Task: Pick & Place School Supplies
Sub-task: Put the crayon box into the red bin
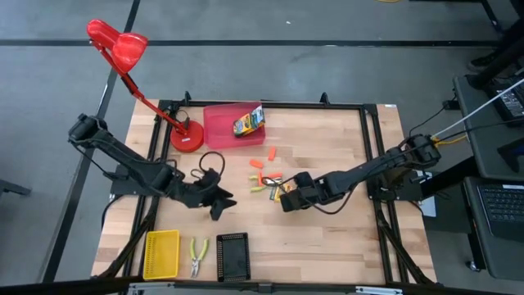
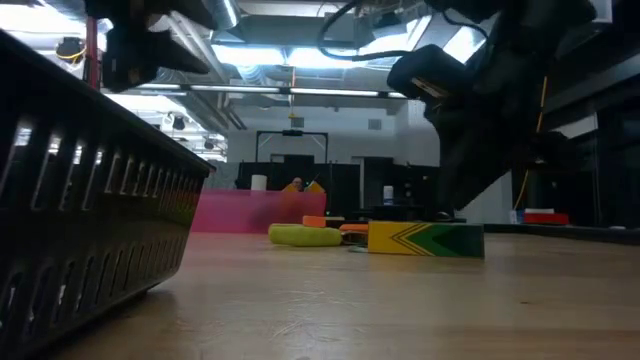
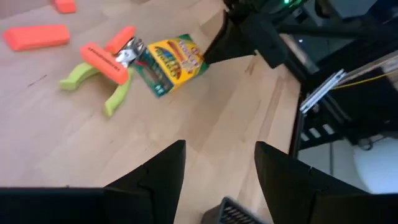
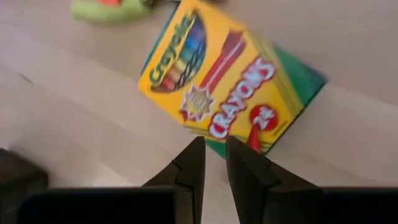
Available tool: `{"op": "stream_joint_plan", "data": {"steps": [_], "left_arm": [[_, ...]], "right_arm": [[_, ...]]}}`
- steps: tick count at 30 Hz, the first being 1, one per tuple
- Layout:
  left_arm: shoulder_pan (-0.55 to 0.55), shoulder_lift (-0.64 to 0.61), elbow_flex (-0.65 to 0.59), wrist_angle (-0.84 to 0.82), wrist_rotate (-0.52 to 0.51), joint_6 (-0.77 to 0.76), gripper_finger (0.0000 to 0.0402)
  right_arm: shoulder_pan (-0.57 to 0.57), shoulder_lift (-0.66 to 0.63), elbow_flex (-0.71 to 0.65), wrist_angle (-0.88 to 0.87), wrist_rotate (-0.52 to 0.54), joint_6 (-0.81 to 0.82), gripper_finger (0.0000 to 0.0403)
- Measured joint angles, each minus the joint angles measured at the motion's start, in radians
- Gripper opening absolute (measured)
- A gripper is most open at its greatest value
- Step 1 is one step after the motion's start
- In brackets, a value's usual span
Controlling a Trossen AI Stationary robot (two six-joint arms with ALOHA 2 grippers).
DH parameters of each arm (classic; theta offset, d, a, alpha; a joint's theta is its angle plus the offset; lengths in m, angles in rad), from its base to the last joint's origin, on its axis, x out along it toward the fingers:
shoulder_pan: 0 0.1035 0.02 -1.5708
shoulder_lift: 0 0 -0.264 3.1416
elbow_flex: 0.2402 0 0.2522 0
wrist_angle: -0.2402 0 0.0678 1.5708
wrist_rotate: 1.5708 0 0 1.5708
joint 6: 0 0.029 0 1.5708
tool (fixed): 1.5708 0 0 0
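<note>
A green-and-yellow crayon box (image 1: 285, 189) (image 4: 217, 87) lies flat on the table's middle, also seen in the low view (image 2: 425, 240). My right gripper (image 1: 282, 199) (image 4: 214, 155) is right at its edge, fingers shut to a narrow slit. A second crayon box (image 1: 248, 122) lies in the red tray (image 1: 219, 131). Stubby orange pieces (image 1: 256, 164) (image 3: 37, 36) and a yellow-green-handled tool (image 3: 102, 78) lie left of the first box. Yellow-green-handled pliers (image 1: 197, 256) lie near the front edge. My left gripper (image 1: 219, 202) (image 3: 217, 165) is open above bare wood, left of the pile. My right gripper has its shut fingertips (image 4: 196, 152) at the lower edge of the crayon box (image 4: 214, 142), coming from the table's right, slanting down. The box lies flat on the wood. Whether the tips touch it cannot be told.
A yellow tray (image 1: 161, 252) and a black tray (image 1: 232, 256) (image 2: 90, 200) sit at the table's near edge. The red desk lamp (image 1: 186, 138) stands at the far left, beside the red tray. Bare wood lies to the right of the pile.
</note>
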Motion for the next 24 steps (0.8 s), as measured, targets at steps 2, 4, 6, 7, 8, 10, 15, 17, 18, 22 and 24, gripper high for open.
{"op": "stream_joint_plan", "data": {"steps": [2, 4, 6, 7, 8, 10, 15, 17, 18, 22, 24], "left_arm": [[0.024, 0.000, 0.000, 0.019, 0.024, 0.022, 0.0191], [0.044, 0.000, 0.000, 0.034, 0.035, 0.040, 0.0191], [0.059, 0.000, 0.000, 0.044, 0.044, 0.056, 0.0191], [0.066, 0.000, 0.000, 0.047, 0.051, 0.062, 0.0191], [0.072, 0.000, 0.000, 0.046, 0.055, 0.067, 0.0191], [0.081, 0.000, 0.000, 0.047, 0.060, 0.072, 0.0191], [0.103, 0.000, 0.000, 0.047, 0.076, 0.085, 0.0191], [0.110, 0.000, 0.000, 0.053, 0.084, 0.095, 0.0191], [0.113, 0.000, 0.000, 0.058, 0.086, 0.100, 0.0191], [0.125, 0.000, 0.000, 0.069, 0.103, 0.109, 0.0191], [0.125, 0.000, 0.000, 0.069, 0.103, 0.117, 0.0191]], "right_arm": [[0.008, -0.026, -0.021, 0.009, 0.030, 0.032, 0.0068], [0.018, -0.050, -0.045, 0.009, 0.046, 0.065, 0.0068], [0.027, -0.065, -0.074, 0.008, 0.046, 0.092, 0.0068], [0.033, -0.070, -0.086, 0.007, 0.046, 0.108, 0.0068], [0.039, -0.074, -0.098, 0.012, 0.048, 0.124, 0.0068], [0.051, -0.082, -0.119, 0.039, 0.051, 0.151, 0.0068], [0.061, -0.083, -0.129, 0.086, 0.085, 0.176, 0.0068], [0.059, -0.082, -0.129, 0.077, 0.094, 0.180, 0.0068], [0.057, -0.082, -0.129, 0.073, 0.097, 0.184, 0.0068], [0.046, -0.082, -0.129, 0.063, 0.098, 0.180, 0.0068], [0.041, -0.082, -0.129, 0.057, 0.100, 0.177, 0.0068]]}}
